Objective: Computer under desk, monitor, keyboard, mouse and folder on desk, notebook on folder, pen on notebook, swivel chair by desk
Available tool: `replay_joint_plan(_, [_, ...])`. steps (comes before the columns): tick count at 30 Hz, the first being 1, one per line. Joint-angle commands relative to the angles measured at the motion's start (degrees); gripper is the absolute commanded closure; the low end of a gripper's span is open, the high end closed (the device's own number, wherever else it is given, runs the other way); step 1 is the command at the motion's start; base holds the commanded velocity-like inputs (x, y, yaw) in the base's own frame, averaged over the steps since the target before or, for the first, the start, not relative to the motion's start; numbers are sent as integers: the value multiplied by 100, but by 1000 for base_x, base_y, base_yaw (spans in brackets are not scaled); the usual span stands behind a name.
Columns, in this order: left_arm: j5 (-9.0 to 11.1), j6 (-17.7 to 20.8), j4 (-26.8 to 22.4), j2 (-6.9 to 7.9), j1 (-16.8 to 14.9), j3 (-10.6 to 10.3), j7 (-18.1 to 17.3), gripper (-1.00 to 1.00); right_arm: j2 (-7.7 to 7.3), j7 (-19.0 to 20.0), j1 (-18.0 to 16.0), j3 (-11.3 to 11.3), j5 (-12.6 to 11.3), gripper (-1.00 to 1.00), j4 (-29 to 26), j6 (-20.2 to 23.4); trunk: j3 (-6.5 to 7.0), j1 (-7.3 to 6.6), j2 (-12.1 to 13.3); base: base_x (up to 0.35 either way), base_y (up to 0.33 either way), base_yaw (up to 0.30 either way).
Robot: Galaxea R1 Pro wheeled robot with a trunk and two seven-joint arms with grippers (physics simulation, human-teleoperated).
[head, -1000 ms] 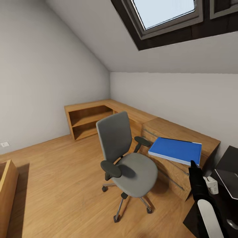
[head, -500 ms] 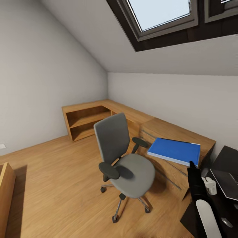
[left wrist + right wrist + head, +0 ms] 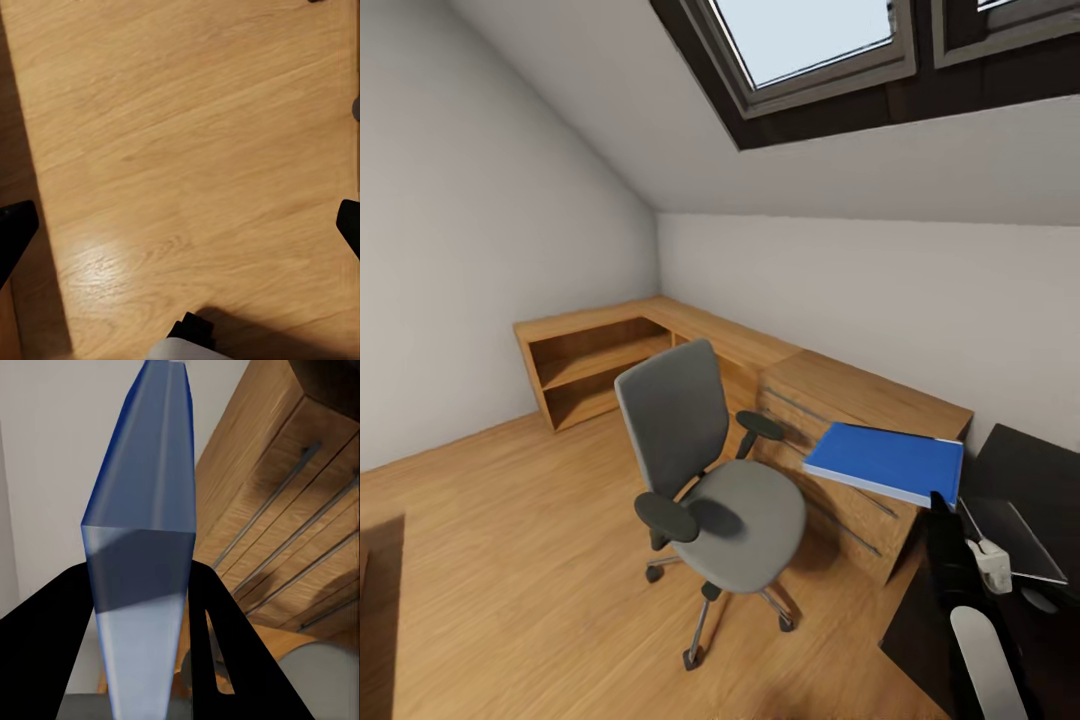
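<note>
**Blue folder held in the right pincer, above the wooden drawer chest**

The folder (image 3: 887, 461), a flat bright-blue rectangle with a pale page edge along its near side, hung level in the air in front of the light-wood drawer chest (image 3: 860, 410), its near right corner at the right pincer (image 3: 940, 505). In the right wrist view the folder (image 3: 142, 532) ran edge-on between the two black fingers (image 3: 217, 637), which were closed against its faces; its cover looked smooth and faintly glossy there.

Left of the folder stood the swivel chair (image 3: 710, 470), with a grey, matte upholstered seat and tall rounded back, rounded black armrests and a chrome star base on dark casters. Its seat was bare, and it stood just in front of the chest on the light wood floor (image 3: 510, 560), which showed long plank grain.

To the right, the black desk (image 3: 1025, 470) showed a flat, dark top. On it lay the notebook (image 3: 1015, 540), a thin dark-grey rectangle with a slight sheen.

Behind the chair a light-wood shelf unit (image 3: 590, 360) ran along the white walls into the corner, with open boxy compartments. Above, the sloped white ceiling carried a dark-framed skylight (image 3: 810, 50).

The left wrist view looked down on floor planks with a soft glare patch; the left pincer (image 3: 180, 225) was spread wide, its black fingertips (image 3: 15, 232) at opposite edges, holding nothing.
</note>
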Motion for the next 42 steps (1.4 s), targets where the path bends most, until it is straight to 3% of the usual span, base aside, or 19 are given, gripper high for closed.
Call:
replay_joint_plan(1, [61, -36, -10, 8, -2, -35, 30, -100, 3, -15, -4, 1, -54, 100, -4, -17, -12, 0, -4, 0, 0, -179])
replay_joint_plan(8, [48, -46, 100, 2, -2, -47, 27, -100, 3, -15, -4, 1, -164, 100, 2, -17, -60, 0, -4, 0, 0, -179])
replay_joint_plan(14, [17, -48, 304, -126, -2, -62, 22, -100, -5, -15, -4, -7, -329, 100, -4, -16, -102, 0, -4, 0, 0, -179])
replay_joint_plan(39, [61, -70, 414, -125, -2, -12, 21, -100, -6, -15, -4, -23, -348, 100, 4, -25, -274, 0, -4, -84, 0, -179])
replay_joint_plan(42, [88, -69, 548, -112, -2, 91, 21, -100, -9, -15, -4, -26, -352, 100, 4, -25, -295, 0, -4, -2, 0, -179])
